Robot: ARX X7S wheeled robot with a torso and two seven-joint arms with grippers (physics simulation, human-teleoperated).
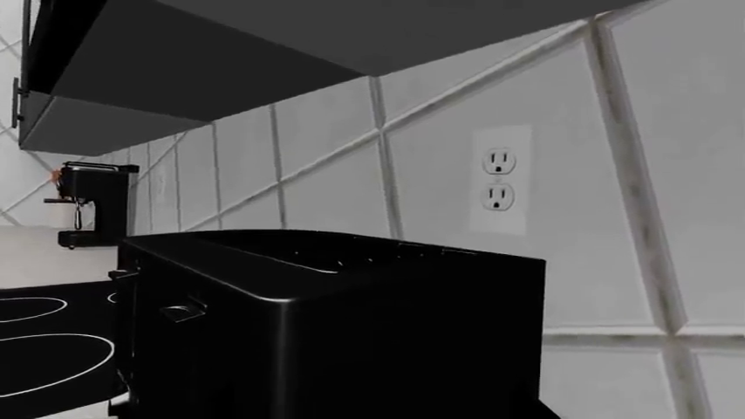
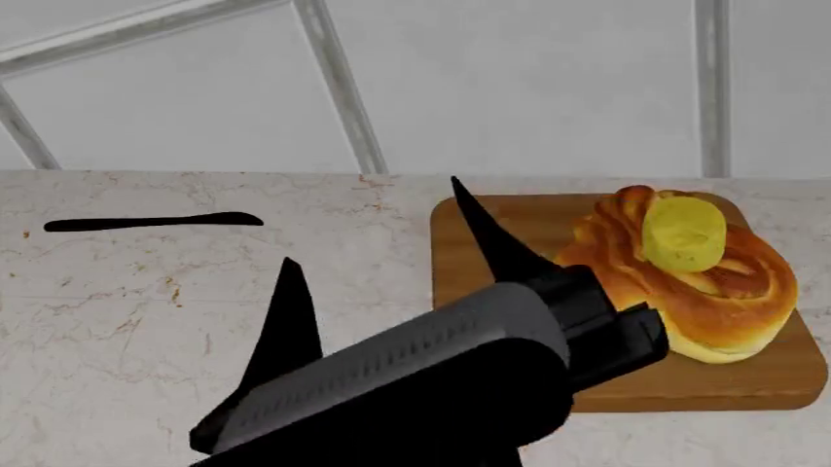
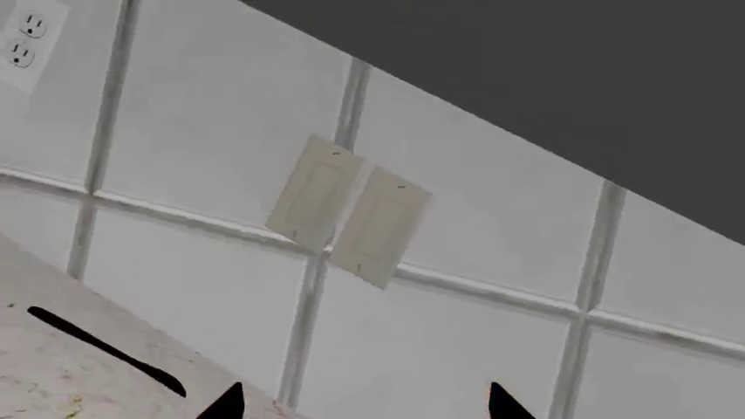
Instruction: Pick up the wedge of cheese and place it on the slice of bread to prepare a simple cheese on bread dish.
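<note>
Marble counter [image 2: 195,321] w/ board [image 2: 468,263], knife [image 2: 150,223]

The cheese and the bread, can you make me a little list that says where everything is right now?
cheese: wedge of cheese sits on top of the slice of bread
bread: lies on the wooden board, toward its right side
board: on the marble counter, near the tiled wall
knife: black knife flat on the counter, left of the board
right gripper: open, empty, raised beside the board, not touching the cheese
left gripper: not seen; its camera shows a black toaster
task: cheese looks placed
</note>
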